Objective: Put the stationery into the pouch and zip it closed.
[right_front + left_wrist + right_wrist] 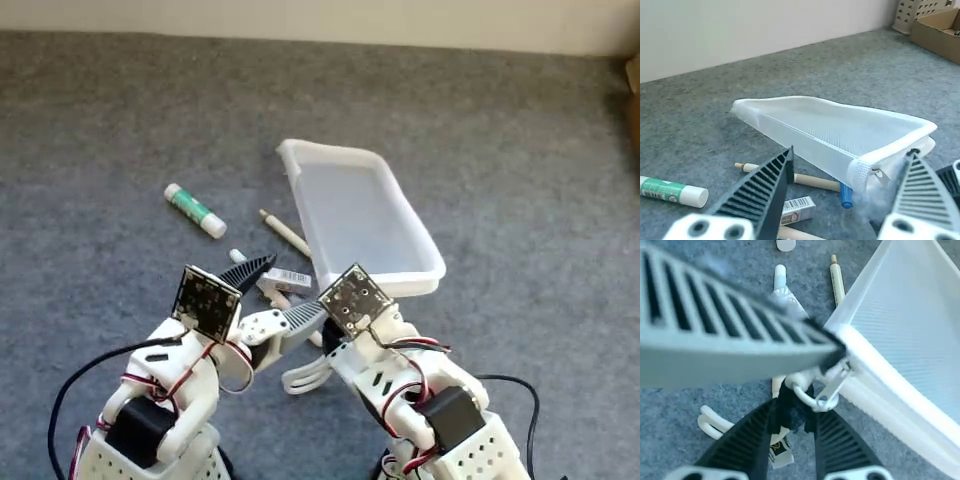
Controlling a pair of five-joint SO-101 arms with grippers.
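— Grey carpet [120, 120] covers the whole floor, doesn't it? What's the biggest thing on it?

— The white mesh pouch [365, 215]. It lies in the middle, and its near corner is right in front of both arms.

— How does the left gripper [851, 152] stand?

— Spread wide and holding nothing. Its two ribbed fingers [765, 195] frame the near corner of the pouch, one on either side.

— And the right gripper [795, 415]?

— Narrow. It is pinched on the black zipper pull [789, 405] at that same corner. A metal ring [815, 400] links the pull to the pouch. One finger of the left gripper passes close above.

— Where is the stationery?

— All on the carpet, outside the pouch. A green-and-white glue stick [195, 211] lies well off to the left. A wooden pencil [285, 233] lies just beside the pouch's left edge. A small eraser [285, 278] with a barcode label sits near the pencil, under the left gripper's fingers.

— Anything smaller?

— A blue pen [846, 196] pokes out from under the pouch's near corner. Most of it is hidden.
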